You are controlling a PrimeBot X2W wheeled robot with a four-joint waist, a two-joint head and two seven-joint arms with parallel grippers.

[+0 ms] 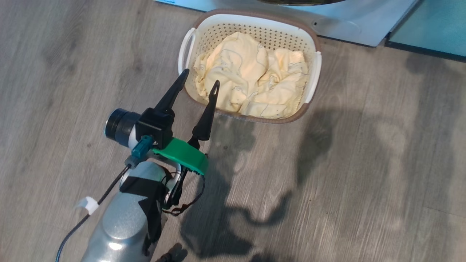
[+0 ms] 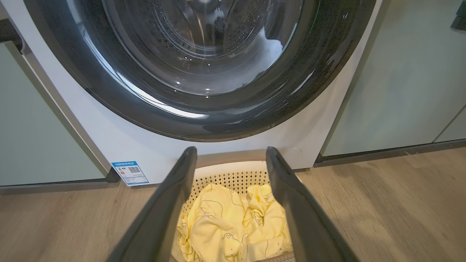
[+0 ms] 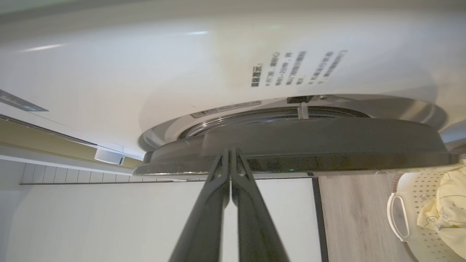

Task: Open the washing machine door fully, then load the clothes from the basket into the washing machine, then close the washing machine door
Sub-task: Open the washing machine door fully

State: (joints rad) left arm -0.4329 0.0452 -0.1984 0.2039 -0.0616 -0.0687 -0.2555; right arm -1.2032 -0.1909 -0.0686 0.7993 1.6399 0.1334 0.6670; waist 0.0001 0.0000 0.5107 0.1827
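The cream basket (image 1: pixel 255 18) stands on the floor before the white washing machine (image 1: pixel 349 25), full of pale yellow clothes (image 1: pixel 251 80). My left gripper (image 1: pixel 201 77) hangs open over the basket's near left corner, holding nothing. Its wrist view looks between the fingers (image 2: pixel 231 150) at the clothes (image 2: pixel 225 222), the basket (image 2: pixel 233 178) and the round black washing machine door (image 2: pixel 218 123). My right gripper (image 3: pixel 230 150) is shut, its tips against the rim of the door (image 3: pixel 309 145). Seen edge-on, the door stands a little off the machine front (image 3: pixel 145 72).
Pale green cabinets (image 2: pixel 400 72) flank the machine on both sides. A blue sticker (image 2: pixel 130 173) marks its lower left corner. Grey wood floor (image 1: pixel 364 163) spreads around the basket. In the right wrist view the basket (image 3: pixel 418 185) and clothes (image 3: pixel 447 211) sit at the right edge.
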